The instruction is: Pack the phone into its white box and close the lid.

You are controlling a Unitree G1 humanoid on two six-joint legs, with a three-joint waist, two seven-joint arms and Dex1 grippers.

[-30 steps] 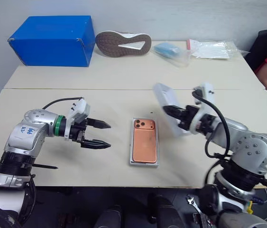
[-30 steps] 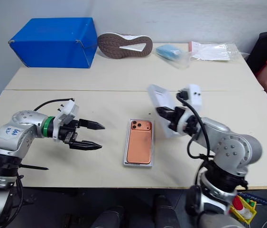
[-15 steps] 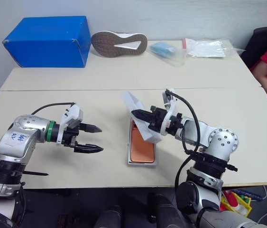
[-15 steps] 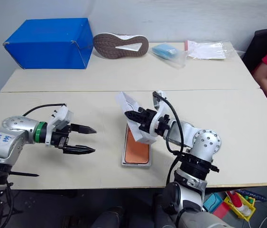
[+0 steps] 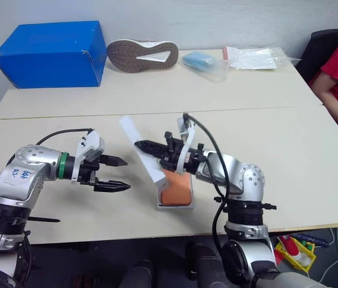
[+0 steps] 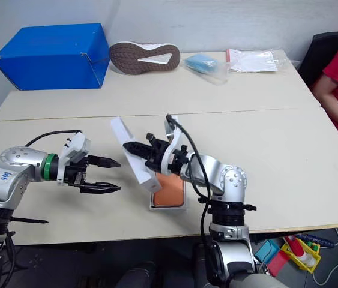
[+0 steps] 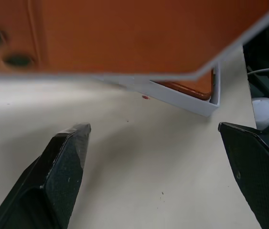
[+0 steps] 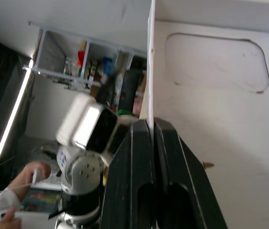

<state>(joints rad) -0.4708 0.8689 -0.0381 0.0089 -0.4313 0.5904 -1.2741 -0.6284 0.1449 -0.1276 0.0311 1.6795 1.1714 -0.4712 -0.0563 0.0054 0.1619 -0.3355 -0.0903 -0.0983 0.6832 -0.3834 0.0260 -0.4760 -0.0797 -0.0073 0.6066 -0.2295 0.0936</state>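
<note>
Orange phone (image 5: pixel 176 186) already in white box (image 5: pixel 175 206) on tabletop (image 5: pixel 289 150), near front edge. First step looks done. Lid (image 5: pixel 140 150) not yet on: tilted in air, above box's left end, edge pinched in right end effector (image 5: pixel 141 146), fingers together on it. Left end effector (image 5: pixel 119 174) fingers apart, empty, just left of box. Remaining, as judged: level lid, align, press down.

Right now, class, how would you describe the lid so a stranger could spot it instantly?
On the nearer table, find the white box holding the orange phone. Tilted in the air above its left edge, pinched by the right gripper, is the lid: the only white tray off the table.
</note>
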